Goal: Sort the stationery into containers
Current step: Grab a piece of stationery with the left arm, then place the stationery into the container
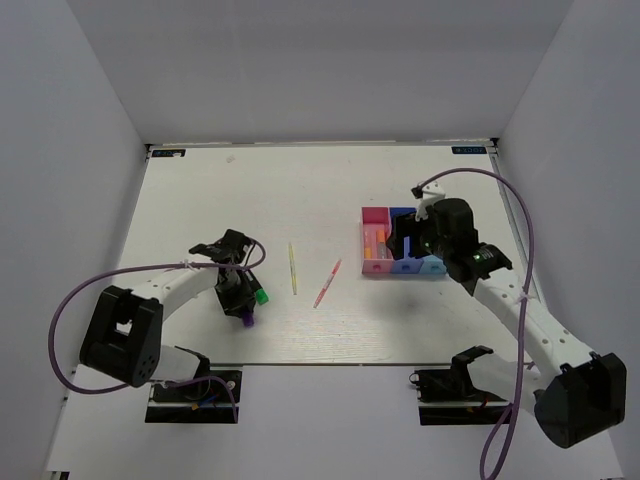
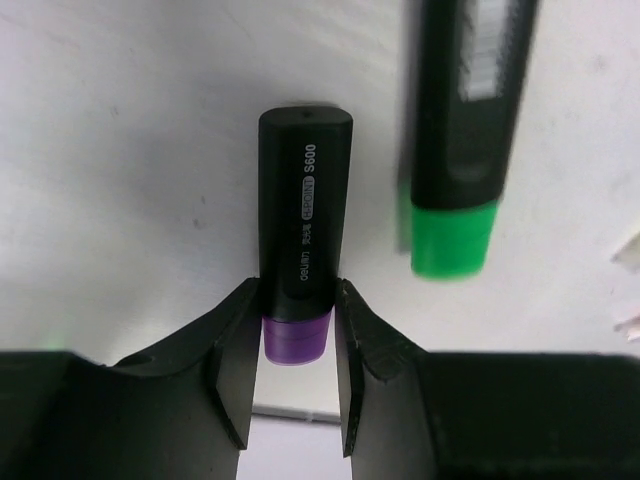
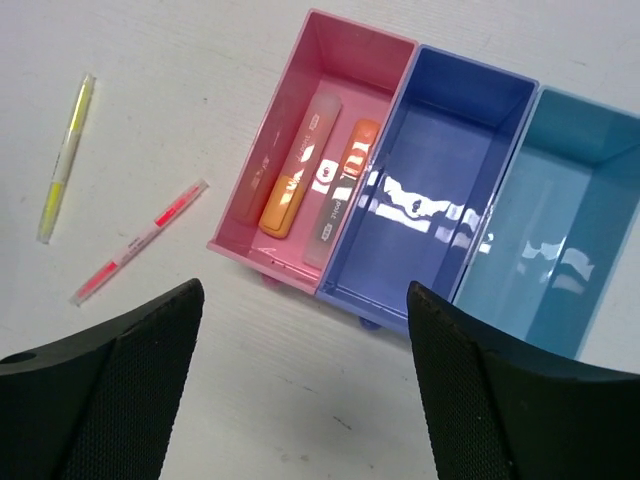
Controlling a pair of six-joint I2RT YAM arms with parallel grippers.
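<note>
My left gripper point(image 2: 297, 330) is shut on the purple-capped black marker point(image 2: 300, 230), a finger pressed on each side just above the cap, low at the table. The green-capped marker point(image 2: 465, 130) lies just beside it. In the top view the left gripper point(image 1: 240, 298) is at the table's left front. My right gripper point(image 3: 305, 292) is open and empty, hovering over the near edge of the three-bin tray point(image 1: 404, 266). The pink bin point(image 3: 262, 160) holds the yellow-orange highlighter point(image 3: 298, 165) and the orange-capped white marker point(image 3: 342, 192). The dark blue bin point(image 3: 440, 200) and light blue bin point(image 3: 560, 220) are empty.
A thin yellow stick point(image 1: 292, 268) and a thin pink pen point(image 1: 327, 283) lie on the table between the two arms, left of the tray; both also show in the right wrist view, the stick point(image 3: 65, 158) and the pen point(image 3: 140, 240). White walls enclose the table.
</note>
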